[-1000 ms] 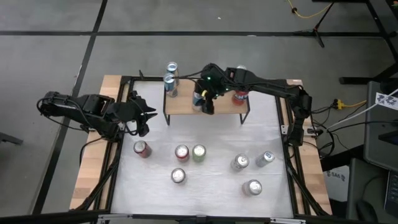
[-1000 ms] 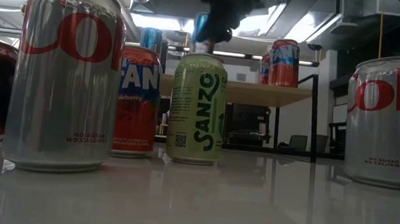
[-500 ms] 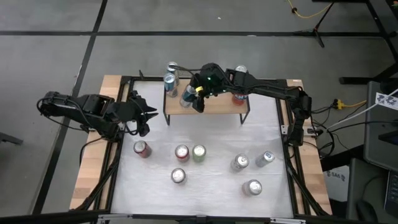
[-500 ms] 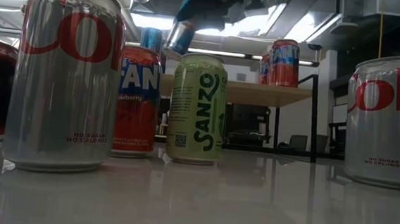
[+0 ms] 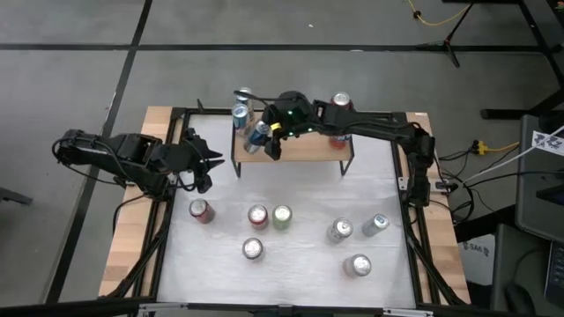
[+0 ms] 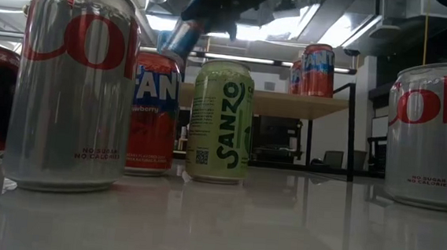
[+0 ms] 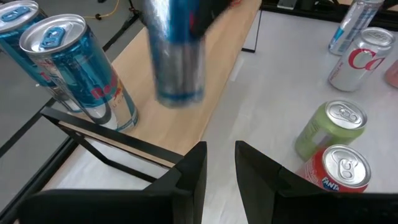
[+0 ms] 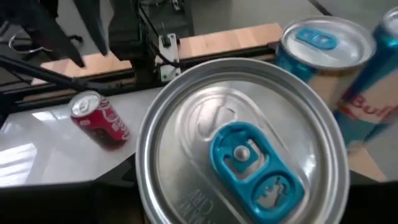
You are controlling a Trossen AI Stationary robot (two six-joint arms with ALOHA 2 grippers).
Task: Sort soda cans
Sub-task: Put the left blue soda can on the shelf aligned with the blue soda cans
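The white surface [image 5: 291, 264] carries a low wooden shelf [image 5: 308, 150] along its far edge. At the shelf's left end stand two blue Red Bull cans [image 5: 240, 113], upright and side by side; a red can [image 5: 340, 134] stands near its right end. On the surface in front of the shelf stand a red Coke can [image 5: 201, 210] near the left edge, a red Fanta can [image 5: 257, 217] beside a green Sanzo can [image 5: 282, 217] mid-surface, and silver Diet Coke cans [image 5: 357, 265] towards the right and near edges.

The right arm reaches across the shelf; its right pincer [image 5: 264, 137] pinches a tilted blue can [image 5: 259, 135] in the air just beside the two Red Bull cans. The left arm waits over the left edge, its left pincer [image 5: 204, 163] nearly pressed together with nothing in it.
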